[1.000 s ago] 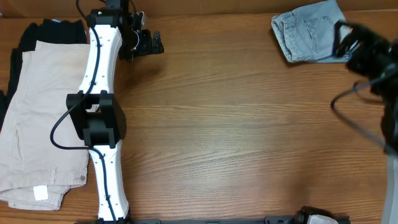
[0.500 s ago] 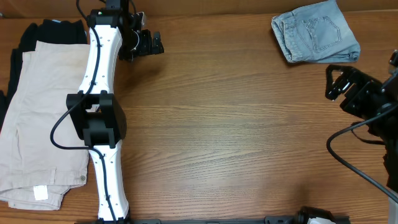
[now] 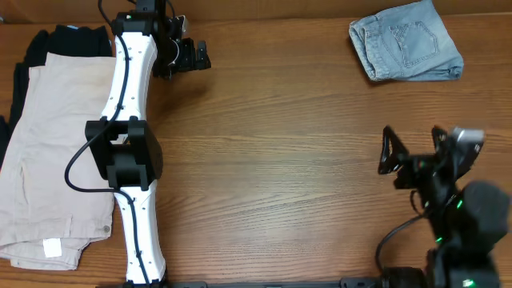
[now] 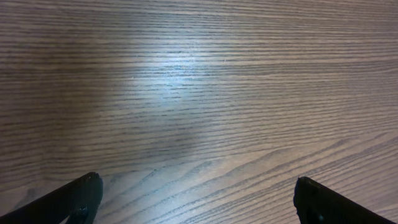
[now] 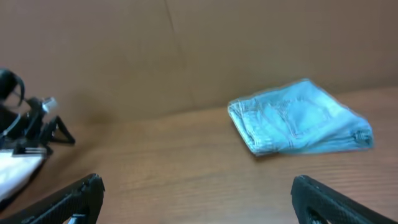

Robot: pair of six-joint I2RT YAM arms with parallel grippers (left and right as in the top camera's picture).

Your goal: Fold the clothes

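Two arms stand over the wooden table (image 3: 280, 160) and neither carries anything. Seen from overhead, the folded light-blue denim shorts (image 3: 406, 40) lie by themselves at about 2 o'clock on the tabletop, close to the far edge, a compact squarish bundle with a stitched pocket facing up. The right gripper (image 3: 414, 148) hangs at about 3 o'clock, well apart from the shorts and on the near side of them, with its black fingers (image 3: 390, 152) spread wide and nothing between them. Its wrist camera looks across the table at the shorts (image 5: 301, 127), which rest at about 3 o'clock in that view, in front of a plain brown wall (image 5: 124, 50); the fingertips sit at the lower corners of the picture, and the right gripper (image 5: 198, 199) is released there too. The left gripper (image 3: 200, 56) is up at about 11 o'clock, at the end of its white arm (image 3: 132, 80), and points toward 3 o'clock. Its own camera shows only bare wood grain beneath the left gripper (image 4: 198, 202), with its dark fingers (image 4: 78, 198) far apart, so it is also let go. Over at 9 o'clock a pair of beige trousers (image 3: 52, 160) lies flat along the table's edge, with a black garment (image 3: 68, 36) showing from under its far end at about 10 o'clock.
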